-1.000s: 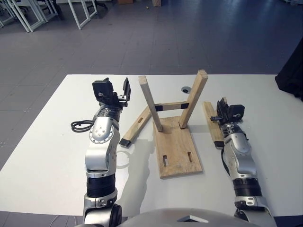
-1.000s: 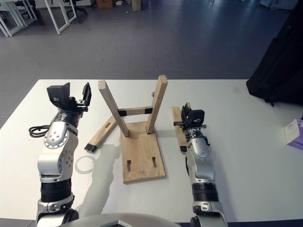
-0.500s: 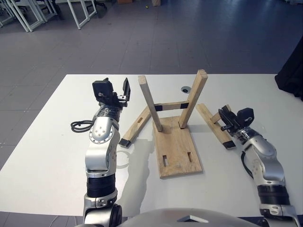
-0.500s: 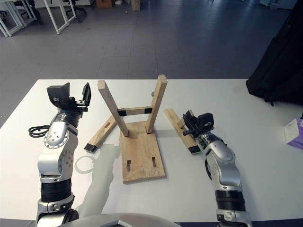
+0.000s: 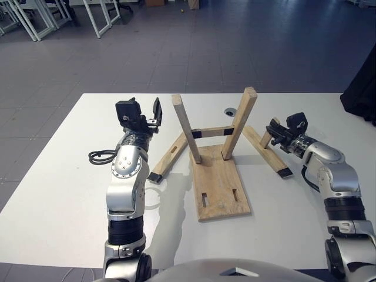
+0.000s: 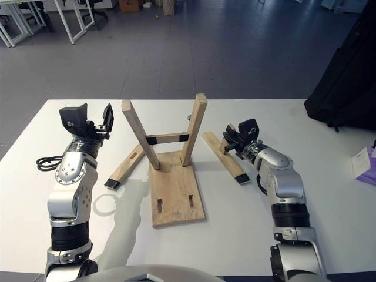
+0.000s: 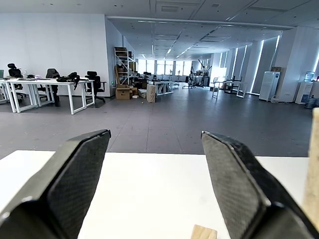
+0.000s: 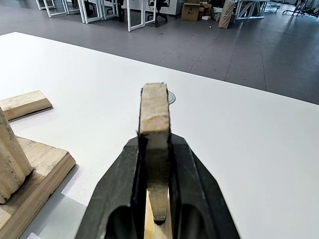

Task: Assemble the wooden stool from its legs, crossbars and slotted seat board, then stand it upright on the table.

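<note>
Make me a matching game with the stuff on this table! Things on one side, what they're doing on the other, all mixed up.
Things:
1. seat board
2. left gripper
3. right gripper
4. cable

What they're doing:
A. looped in the air beside the left arm
B. open, holding nothing
C. lying flat with two legs standing up on it
D. clamped on a wooden piece

Right pairs: 1-C, 2-B, 3-D, 4-A.
</note>
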### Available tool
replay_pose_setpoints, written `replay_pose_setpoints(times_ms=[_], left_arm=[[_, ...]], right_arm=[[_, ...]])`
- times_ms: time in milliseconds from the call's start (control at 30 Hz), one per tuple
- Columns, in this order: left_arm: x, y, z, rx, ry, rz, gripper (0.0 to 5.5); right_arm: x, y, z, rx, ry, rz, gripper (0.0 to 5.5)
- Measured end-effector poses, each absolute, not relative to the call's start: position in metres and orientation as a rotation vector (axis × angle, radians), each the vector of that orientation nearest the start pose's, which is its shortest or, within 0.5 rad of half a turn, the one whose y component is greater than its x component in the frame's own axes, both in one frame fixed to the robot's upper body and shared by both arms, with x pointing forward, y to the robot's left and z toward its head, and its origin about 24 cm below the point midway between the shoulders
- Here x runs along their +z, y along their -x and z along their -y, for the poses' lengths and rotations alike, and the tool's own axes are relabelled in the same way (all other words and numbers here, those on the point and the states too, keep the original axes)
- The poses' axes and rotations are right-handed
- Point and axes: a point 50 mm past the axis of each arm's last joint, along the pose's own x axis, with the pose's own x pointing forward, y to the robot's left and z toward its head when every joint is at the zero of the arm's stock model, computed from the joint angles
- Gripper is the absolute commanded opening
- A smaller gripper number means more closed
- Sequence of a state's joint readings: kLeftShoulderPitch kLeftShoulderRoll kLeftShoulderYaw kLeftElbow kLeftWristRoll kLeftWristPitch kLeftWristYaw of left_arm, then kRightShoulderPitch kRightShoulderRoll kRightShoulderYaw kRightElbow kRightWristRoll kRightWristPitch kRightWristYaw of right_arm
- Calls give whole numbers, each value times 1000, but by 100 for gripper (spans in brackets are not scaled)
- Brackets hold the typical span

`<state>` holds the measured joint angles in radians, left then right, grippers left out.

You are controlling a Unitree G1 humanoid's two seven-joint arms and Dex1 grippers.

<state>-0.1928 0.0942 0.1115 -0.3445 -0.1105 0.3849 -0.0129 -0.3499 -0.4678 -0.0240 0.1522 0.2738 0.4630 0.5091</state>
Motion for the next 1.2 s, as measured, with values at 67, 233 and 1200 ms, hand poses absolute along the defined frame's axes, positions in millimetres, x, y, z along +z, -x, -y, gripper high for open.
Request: replay_pose_setpoints(times_ms=[67, 233, 1200], left_arm=[[136, -275, -171, 6, 16, 151, 338], [135, -276, -171, 5, 16, 147, 338], [134, -276, -172, 8, 15, 144, 338]], right_arm=[[86, -311, 213, 450, 101, -299, 40], [89, -316, 214, 443, 87, -320, 40], [168, -276, 217, 341, 14, -206, 269]])
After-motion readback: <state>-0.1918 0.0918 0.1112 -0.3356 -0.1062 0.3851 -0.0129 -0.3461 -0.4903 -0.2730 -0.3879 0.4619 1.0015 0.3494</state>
